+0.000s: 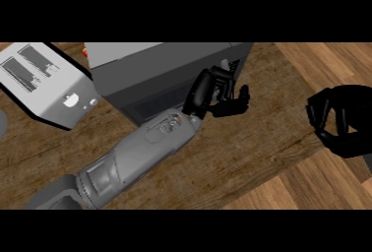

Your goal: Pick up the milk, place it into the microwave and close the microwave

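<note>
One microwave (pixel 167 64) is seen at the top middle of the wooden counter (pixel 240 157), and one toaster (pixel 44 83) with two slots (pixel 22 74) is set just beside it on the left, turned at an angle. The microwave's long axis is laid across the view from left to right, and its dark front (pixel 156 106) is turned toward the lower edge. The milk is not seen from here, so its place and its pointing cannot be told. A small red mark (pixel 85 49) is shown at the microwave's upper left corner, and a pale knob (pixel 69 101) on the toaster's front; no writing can be read on either. Two black hands are counted. The left hand (pixel 207 96) is carried on one grey forearm (pixel 138 152) slanting up from the lower left, and is held at the microwave's right front corner with fingers (pixel 218 78) relaxed and nothing grasped; whether contact is made cannot be told. The right hand (pixel 341 123) is seen at the right edge, well apart from the microwave; its fingers are curled in toward the thumb, not spread.
</note>
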Robot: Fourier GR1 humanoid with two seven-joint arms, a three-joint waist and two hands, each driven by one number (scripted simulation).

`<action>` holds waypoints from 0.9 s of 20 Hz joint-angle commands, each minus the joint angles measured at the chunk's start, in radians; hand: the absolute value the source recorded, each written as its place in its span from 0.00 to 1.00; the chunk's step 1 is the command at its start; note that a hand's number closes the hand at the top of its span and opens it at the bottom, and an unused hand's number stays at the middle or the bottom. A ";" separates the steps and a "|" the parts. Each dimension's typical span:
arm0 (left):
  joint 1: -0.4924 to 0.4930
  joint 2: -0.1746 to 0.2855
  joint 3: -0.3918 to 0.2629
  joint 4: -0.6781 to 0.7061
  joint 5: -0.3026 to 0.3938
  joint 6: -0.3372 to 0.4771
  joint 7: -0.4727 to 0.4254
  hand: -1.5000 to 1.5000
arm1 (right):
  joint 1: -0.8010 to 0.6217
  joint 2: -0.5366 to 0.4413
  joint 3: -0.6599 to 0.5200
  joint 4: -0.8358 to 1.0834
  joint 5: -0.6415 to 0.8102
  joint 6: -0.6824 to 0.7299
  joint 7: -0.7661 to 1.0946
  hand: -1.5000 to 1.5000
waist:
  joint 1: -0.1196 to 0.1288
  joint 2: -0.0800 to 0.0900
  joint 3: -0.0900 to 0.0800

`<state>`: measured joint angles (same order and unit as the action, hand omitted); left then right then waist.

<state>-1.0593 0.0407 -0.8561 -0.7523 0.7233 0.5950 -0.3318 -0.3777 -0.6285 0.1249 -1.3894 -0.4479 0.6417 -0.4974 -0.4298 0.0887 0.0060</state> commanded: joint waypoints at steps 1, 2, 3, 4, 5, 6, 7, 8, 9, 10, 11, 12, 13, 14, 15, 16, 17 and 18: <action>-0.077 -0.039 -0.008 0.043 -0.003 -0.006 0.005 1.00 | -0.007 0.003 0.038 -0.053 -0.008 0.094 -0.050 1.00 | -0.024 0.004 0.005; -0.076 -0.039 -0.006 0.049 0.000 -0.005 0.005 1.00 | -0.015 -0.003 0.041 -0.067 -0.008 0.092 -0.040 1.00 | -0.026 0.007 0.005; -0.067 -0.039 -0.012 0.039 0.003 0.009 -0.004 1.00 | -0.005 -0.004 0.047 -0.076 -0.017 0.097 -0.036 1.00 | -0.041 0.006 0.005; -0.076 -0.038 -0.005 0.046 0.004 0.014 -0.003 1.00 | 0.001 0.000 0.056 -0.091 -0.013 0.090 -0.032 1.00 | -0.038 0.003 0.006; -0.069 -0.038 -0.004 0.041 0.013 0.017 -0.006 1.00 | -0.002 -0.005 0.049 -0.099 -0.028 0.090 -0.028 1.00 | -0.047 0.005 0.005; -0.071 -0.038 -0.001 0.041 0.014 0.019 -0.009 1.00 | -0.006 -0.002 0.061 -0.107 -0.028 0.092 -0.020 1.00 | -0.041 0.013 0.006; -0.074 -0.038 -0.004 0.044 0.011 0.028 -0.010 1.00 | 0.004 -0.003 0.062 -0.122 -0.031 0.086 -0.016 1.00 | -0.052 0.004 0.006; -0.067 -0.038 -0.008 0.042 0.014 0.031 -0.011 1.00 | 0.005 -0.006 0.067 -0.129 -0.034 0.092 -0.013 1.00 | -0.051 0.008 0.006; -0.068 -0.038 -0.009 0.040 0.016 0.034 -0.015 1.00 | 0.002 -0.001 0.072 -0.137 -0.035 0.084 -0.006 1.00 | -0.047 0.011 0.006; -0.067 -0.038 -0.008 0.041 0.017 0.042 -0.018 1.00 | -0.003 -0.003 0.076 -0.151 -0.039 0.085 0.001 1.00 | -0.047 0.010 0.005; -0.069 -0.038 -0.015 0.039 0.011 0.048 -0.025 1.00 | 0.002 -0.002 0.081 -0.160 -0.040 0.081 0.005 1.00 | -0.058 0.009 0.006; -0.066 -0.038 -0.010 0.040 0.018 0.050 -0.026 1.00 | 0.008 -0.006 0.082 -0.167 -0.043 0.081 0.010 1.00 | -0.054 0.007 0.005; -0.064 -0.038 -0.013 0.041 0.018 0.060 -0.027 1.00 | 0.010 -0.001 0.090 -0.177 -0.044 0.079 0.015 1.00 | -0.057 0.008 0.006; -0.060 -0.038 -0.015 0.037 0.023 0.059 -0.025 1.00 | 0.014 -0.010 0.092 -0.186 -0.046 0.084 0.019 1.00 | -0.066 0.009 0.006; -0.063 -0.038 -0.013 0.039 0.023 0.066 -0.026 1.00 | 0.015 -0.010 0.087 -0.196 -0.056 0.079 0.022 1.00 | -0.070 0.004 0.005; -0.061 -0.038 -0.007 0.036 0.026 0.072 -0.035 1.00 | 0.015 -0.008 0.092 -0.208 -0.056 0.073 0.028 1.00 | -0.075 0.006 0.004; -0.065 -0.038 -0.006 0.040 0.027 0.077 -0.030 1.00 | 0.027 -0.007 0.095 -0.207 -0.060 0.075 0.028 1.00 | -0.074 0.008 0.007; -0.059 -0.037 -0.013 0.039 0.027 0.080 -0.033 1.00 | 0.020 -0.003 0.102 -0.226 -0.061 0.074 0.031 1.00 | -0.071 0.007 0.006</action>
<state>-1.0321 0.0653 -0.8613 -0.7696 0.7584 0.6976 -0.3798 -0.3607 -0.6359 0.2138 -1.5891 -0.5014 0.6653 -0.4286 -0.4770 0.0828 0.0078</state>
